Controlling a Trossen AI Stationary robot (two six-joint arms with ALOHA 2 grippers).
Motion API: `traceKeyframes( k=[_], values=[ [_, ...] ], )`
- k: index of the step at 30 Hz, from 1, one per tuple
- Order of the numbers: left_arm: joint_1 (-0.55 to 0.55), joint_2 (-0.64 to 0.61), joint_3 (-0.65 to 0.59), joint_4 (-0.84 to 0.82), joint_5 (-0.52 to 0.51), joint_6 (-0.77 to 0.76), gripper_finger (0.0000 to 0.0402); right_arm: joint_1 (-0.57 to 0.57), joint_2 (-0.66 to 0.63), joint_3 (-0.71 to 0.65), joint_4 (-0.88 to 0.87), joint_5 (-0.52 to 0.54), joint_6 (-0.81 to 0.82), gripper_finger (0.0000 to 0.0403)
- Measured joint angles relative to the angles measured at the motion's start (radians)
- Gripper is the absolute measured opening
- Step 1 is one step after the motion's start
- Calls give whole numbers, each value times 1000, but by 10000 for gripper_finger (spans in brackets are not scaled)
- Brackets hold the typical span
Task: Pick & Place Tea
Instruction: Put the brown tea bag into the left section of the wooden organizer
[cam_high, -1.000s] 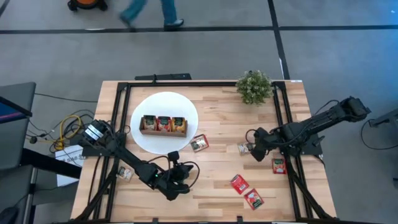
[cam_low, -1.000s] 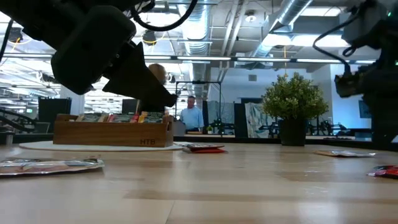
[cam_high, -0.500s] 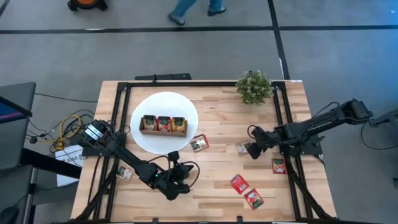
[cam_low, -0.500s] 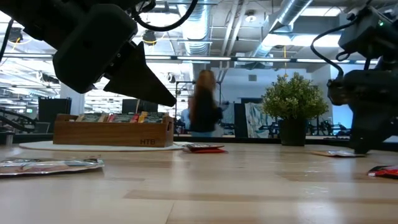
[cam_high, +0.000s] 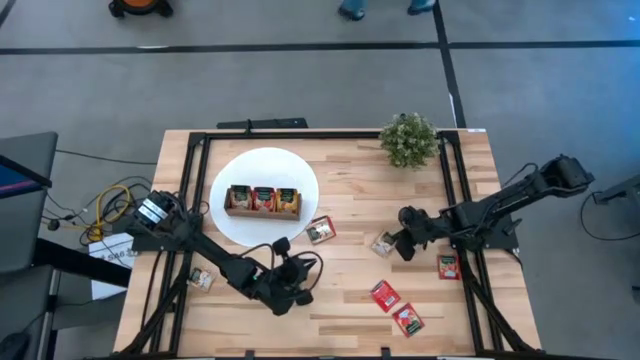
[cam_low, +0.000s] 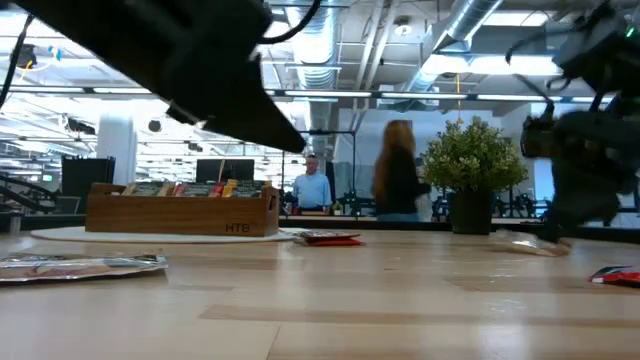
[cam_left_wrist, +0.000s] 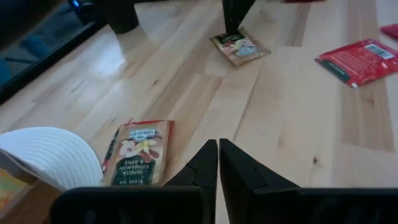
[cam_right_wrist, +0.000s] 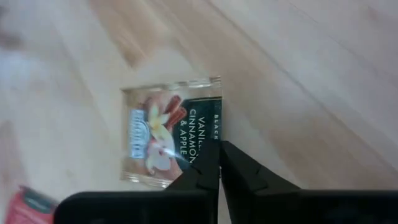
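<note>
Tea sachets lie scattered on the wooden table. My right gripper (cam_high: 398, 243) is shut at the corner of a white-and-green sachet (cam_right_wrist: 171, 134) at the table's right middle. Another such sachet (cam_high: 320, 230) lies flat beside the white disc (cam_high: 300, 165). Two red sachets (cam_high: 385, 295) (cam_high: 407, 320) lie near the front edge, and a third (cam_high: 447, 265) lies by the right rail. My left gripper (cam_left_wrist: 217, 155) hovers shut over bare wood at the front middle, holding nothing. The brown tray (cam_high: 262, 200) stands on the disc with sachets in it. My right gripper pinches the sachet's corner (cam_right_wrist: 208, 152) between its two fingertips. The fingers (cam_left_wrist: 233, 15) slant down onto it from the table's right side. In the low view the sachet (cam_low: 525, 243) is tipped, its gripper end raised a little and its other end on the table.
A small green potted plant (cam_high: 407, 140) stands at the far right corner. Black rails (cam_high: 455, 190) run along the table's edges. One more sachet (cam_high: 200, 278) lies just inside the left rail. People move in the room beyond the table.
My right gripper has sunk onto the white-and-green sachet, tipped further downward and shut on its corner. The sachet has slid a little toward the table's left and its gripper end has come up off the wood.
</note>
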Motion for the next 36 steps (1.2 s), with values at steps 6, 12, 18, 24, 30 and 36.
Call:
traceKeyframes(
  k=[6,12,18,24,30,36],
  values=[
    [75,-22,0,37,114,6,47,104,14,77,60,185,-93,1],
    [201,-17,0,249,355,88,128,179,79,166,64,249,-160,0],
    [314,56,0,445,591,147,177,192,185,211,26,242,-133,0],
    [353,206,88,538,708,170,148,116,193,219,-104,241,-70,24],
    [357,353,271,416,741,240,74,44,147,145,-62,183,-73,106],
    [364,435,394,296,713,288,17,-15,147,26,169,68,-59,175]
  ],
)
